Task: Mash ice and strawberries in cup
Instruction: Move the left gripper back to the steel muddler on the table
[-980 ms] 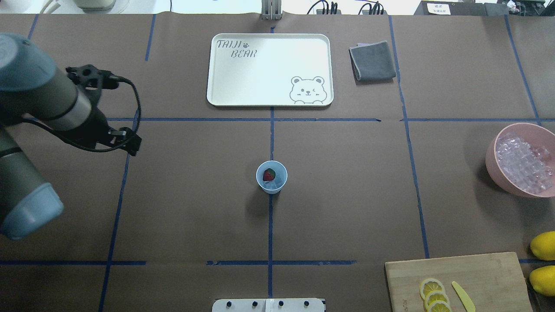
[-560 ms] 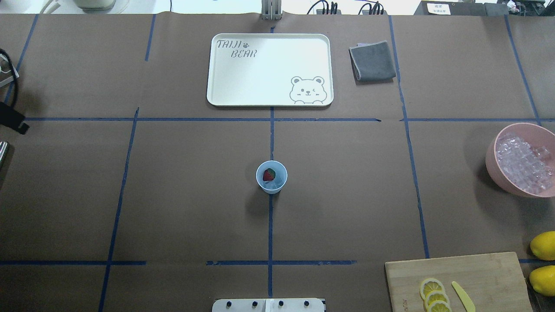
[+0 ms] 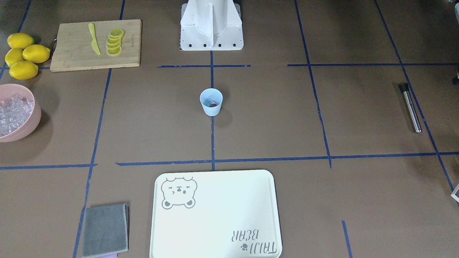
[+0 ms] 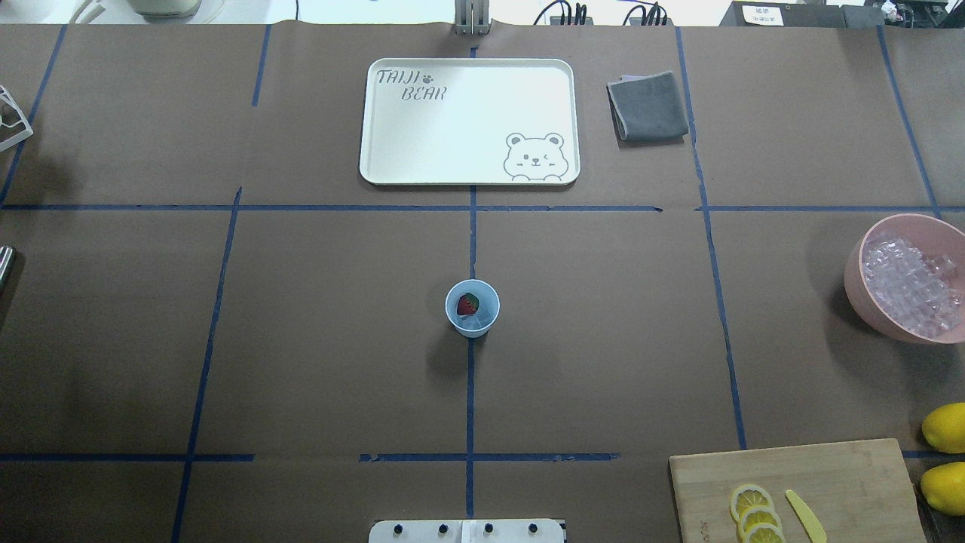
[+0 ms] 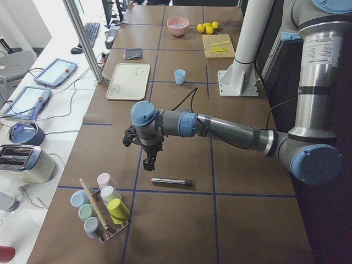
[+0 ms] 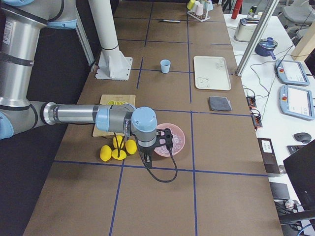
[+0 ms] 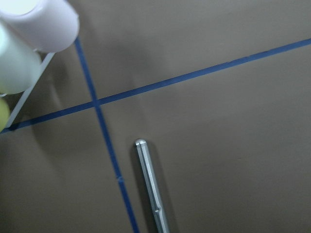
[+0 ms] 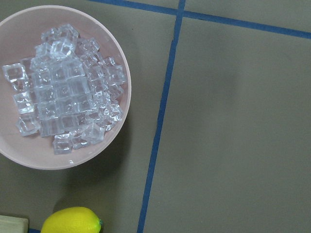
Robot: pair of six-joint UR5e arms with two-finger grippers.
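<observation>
The light-blue cup [image 4: 472, 308] stands upright at the table's middle, also in the front view [image 3: 211, 102]. Inside it lie a red strawberry [image 4: 467, 304] and some whitish ice [image 4: 480, 320]. More ice cubes [image 8: 68, 92] fill a pink bowl [image 4: 863, 290]. My left gripper [image 5: 149, 161] hangs over the table's far left end, high above the table near a metal rod [image 7: 151, 189]. My right gripper [image 6: 147, 158] hangs beside the pink bowl. Both grippers show only in the side views, so I cannot tell whether they are open or shut.
A white bear tray [image 4: 467, 121] and a folded grey cloth [image 4: 648, 105] lie at the back. A cutting board [image 4: 844, 483] with lemon slices and a yellow knife, and whole lemons [image 4: 946, 426], sit front right. A rack of cups [image 5: 102, 212] stands at the left end.
My left arm has swung out of the overhead view past its left edge. The cup and its contents have not moved.
</observation>
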